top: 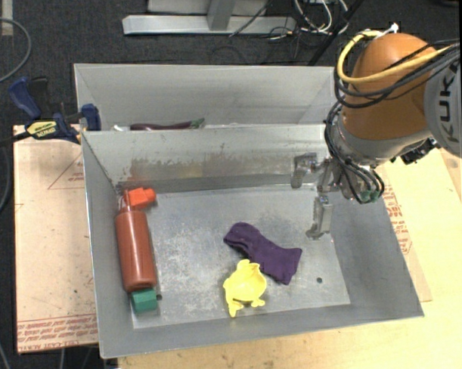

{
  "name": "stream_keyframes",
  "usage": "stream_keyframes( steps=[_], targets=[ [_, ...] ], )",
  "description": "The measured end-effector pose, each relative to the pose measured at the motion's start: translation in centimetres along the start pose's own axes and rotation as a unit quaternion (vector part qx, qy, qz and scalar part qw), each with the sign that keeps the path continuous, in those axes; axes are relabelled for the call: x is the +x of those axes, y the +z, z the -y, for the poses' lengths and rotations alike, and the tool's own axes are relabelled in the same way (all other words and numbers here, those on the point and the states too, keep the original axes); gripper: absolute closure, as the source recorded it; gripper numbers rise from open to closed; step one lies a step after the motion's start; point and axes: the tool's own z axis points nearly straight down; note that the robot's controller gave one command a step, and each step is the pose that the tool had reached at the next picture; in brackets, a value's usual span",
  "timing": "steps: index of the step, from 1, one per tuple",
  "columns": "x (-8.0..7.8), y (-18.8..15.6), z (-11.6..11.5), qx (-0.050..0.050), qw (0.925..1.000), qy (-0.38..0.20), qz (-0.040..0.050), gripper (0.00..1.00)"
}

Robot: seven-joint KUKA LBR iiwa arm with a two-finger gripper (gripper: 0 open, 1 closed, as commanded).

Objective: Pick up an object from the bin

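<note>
We see the tool [318,221] hanging low in the right part of the grey bin [215,165], near the back wall, with the arm's orange dome above it at the right rim. From this angle we cannot tell whether the tool is apart or together. Its tip stands over bare bin floor.

The thing nearest to it is a purple cloth [265,251], lying crumpled near the middle of the floor, just left of the tool and a little nearer to us. We read its long axis as a diagonal: the narrower, rounded end points to the back left, and the broader end points to the front right. The tool and the cloth are close but apart.

A crumpled yellow soft thing [244,287] lies at the cloth's near edge and seems to touch it.

Well apart, along the left wall, we see a red-brown bottle [136,250] lying flat, its long axis running front to back, its orange cap [141,197] towards the back wall. A small green block [145,300] sits at its near end.
</note>
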Motion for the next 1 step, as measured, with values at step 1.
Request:
stream_keyframes(
  steps=[1],
  targets=[
    [-0.11, -0.46, -0.01, 0.000, 1.0000, 0.000, 0.0041, 0.00]
  ],
)
